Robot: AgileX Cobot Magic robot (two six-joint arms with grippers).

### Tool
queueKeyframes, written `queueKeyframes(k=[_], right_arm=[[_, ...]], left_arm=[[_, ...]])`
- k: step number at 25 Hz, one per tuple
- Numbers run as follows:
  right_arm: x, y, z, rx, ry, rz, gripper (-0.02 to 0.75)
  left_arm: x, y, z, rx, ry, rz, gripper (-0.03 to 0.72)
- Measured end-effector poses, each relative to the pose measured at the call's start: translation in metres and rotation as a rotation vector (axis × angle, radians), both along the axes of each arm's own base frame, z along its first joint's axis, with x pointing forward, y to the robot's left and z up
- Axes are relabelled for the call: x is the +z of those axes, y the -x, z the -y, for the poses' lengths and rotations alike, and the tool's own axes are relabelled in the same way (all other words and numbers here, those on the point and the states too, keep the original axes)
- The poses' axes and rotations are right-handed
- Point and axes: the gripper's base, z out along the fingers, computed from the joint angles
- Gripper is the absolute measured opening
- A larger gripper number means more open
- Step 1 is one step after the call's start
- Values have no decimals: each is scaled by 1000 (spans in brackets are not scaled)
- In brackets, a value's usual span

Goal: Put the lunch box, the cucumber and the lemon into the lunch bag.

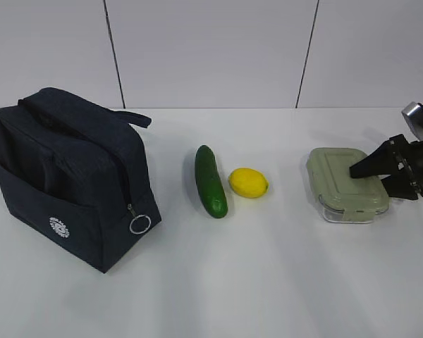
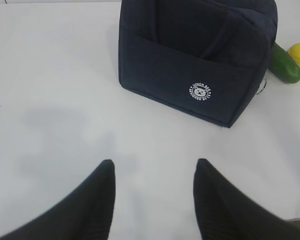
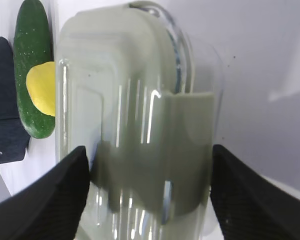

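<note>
Left fingers (image 2: 152, 192): spread apart, empty, well above bare surface (image 2: 60, 100).
Lunch bag (image 1: 63, 176): upright at left, zipped shut.
Cucumber (image 1: 211, 181), lemon (image 1: 248, 182): mid-surface, just beside each other.
Right fingers (image 3: 147, 192): reaching in from right, spread, straddling lunch box (image 1: 348, 183) end; contact unclear.

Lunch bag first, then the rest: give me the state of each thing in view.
lunch bag: upright on the table, zipped shut, ring pull hanging at its end.
lunch box: flat on the table, lid on, between the open jaws.
cucumber: lying on the table beside the lemon.
lemon: on the table.
left gripper: open, empty.
right gripper: open around the lunch box.
</note>
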Motion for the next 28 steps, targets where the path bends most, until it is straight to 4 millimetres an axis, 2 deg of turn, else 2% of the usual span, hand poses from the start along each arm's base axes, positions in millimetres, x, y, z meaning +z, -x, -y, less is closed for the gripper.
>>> queueKeyframes(k=[11, 28], right_arm=[[1, -1, -1, -19, -20, 1, 460], [2, -1, -1, -21, -26, -1, 419]], left_arm=[[0, 0, 0, 0, 0, 0, 370], [0, 0, 0, 0, 0, 0, 370]])
